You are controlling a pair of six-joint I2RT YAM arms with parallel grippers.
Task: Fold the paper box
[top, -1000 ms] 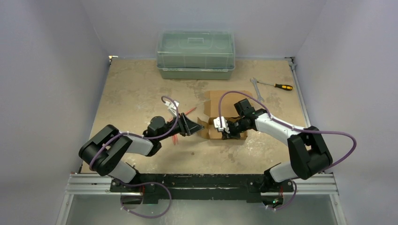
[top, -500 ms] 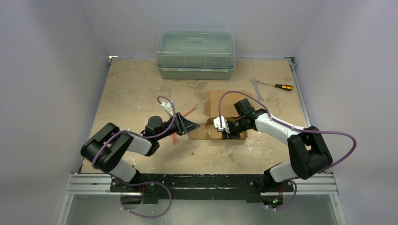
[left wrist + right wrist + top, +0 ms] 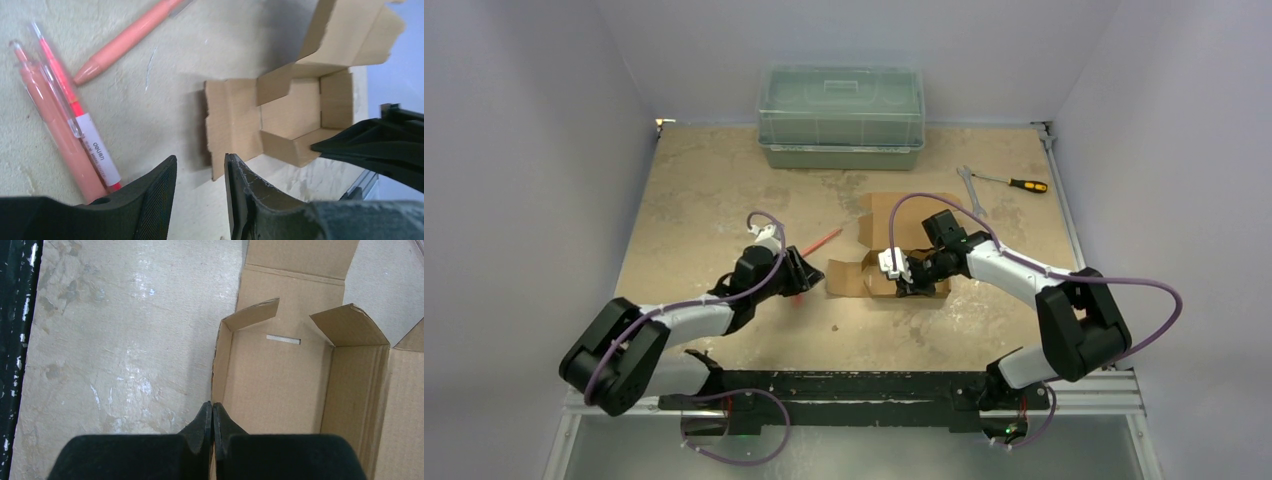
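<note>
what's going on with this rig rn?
Two arms are folding a brown paper box. The right gripper is shut on one side wall, holding it. The left gripper hovers open and empty over the edge of the flat-lying end flap, next to some orange pens. The walls are partly up and the lid is open.

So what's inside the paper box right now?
Only bare cardboard shows inside the paper box, with a small slot in one panel. The right gripper hides the part nearest it.

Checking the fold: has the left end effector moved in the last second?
Yes. Against the bin, the left end effector drew back leftward, off the box.
</note>
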